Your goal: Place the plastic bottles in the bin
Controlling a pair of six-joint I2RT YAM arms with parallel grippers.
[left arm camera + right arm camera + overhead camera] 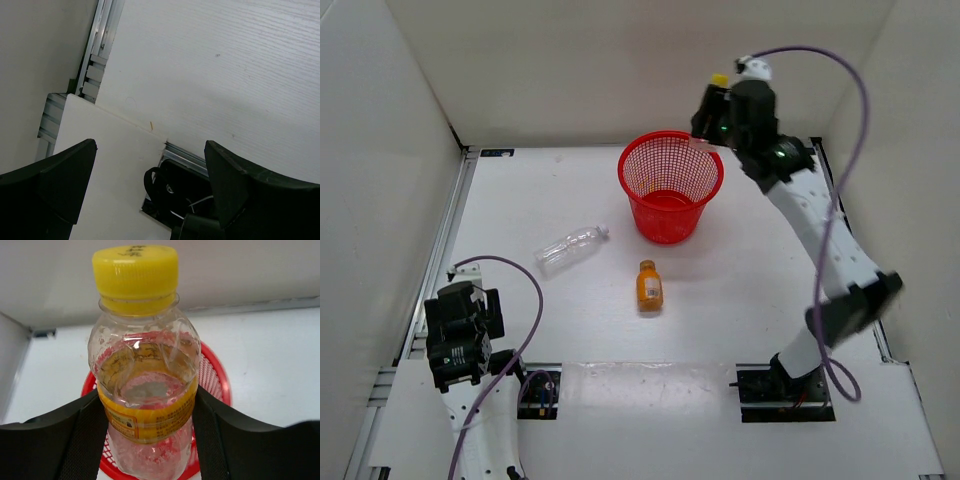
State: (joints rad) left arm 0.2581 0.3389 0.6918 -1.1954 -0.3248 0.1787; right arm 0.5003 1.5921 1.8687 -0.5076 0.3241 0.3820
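Observation:
My right gripper point(715, 110) is opening around a small clear bottle point(142, 375) with a yellow cap and yellow label, in the air above the far right rim of the round red mesh bin point(669, 185). In the right wrist view point(150, 440) the bin point(215, 375) lies right below the bottle. A longer clear bottle with a white cap point(570, 247) lies on the table left of the bin. A stubby orange bottle point(649, 285) lies in front of the bin. My left gripper point(460, 335) is open and empty, low at the near left; its wrist view point(150, 170) shows bare table, metal rails and a black cable.
White walls enclose the table on the left, back and right. A metal rail point(445, 240) runs along the left edge. My right arm's purple cable point(860, 110) loops above the back right corner. The arm bases point(785, 385) sit at the near edge.

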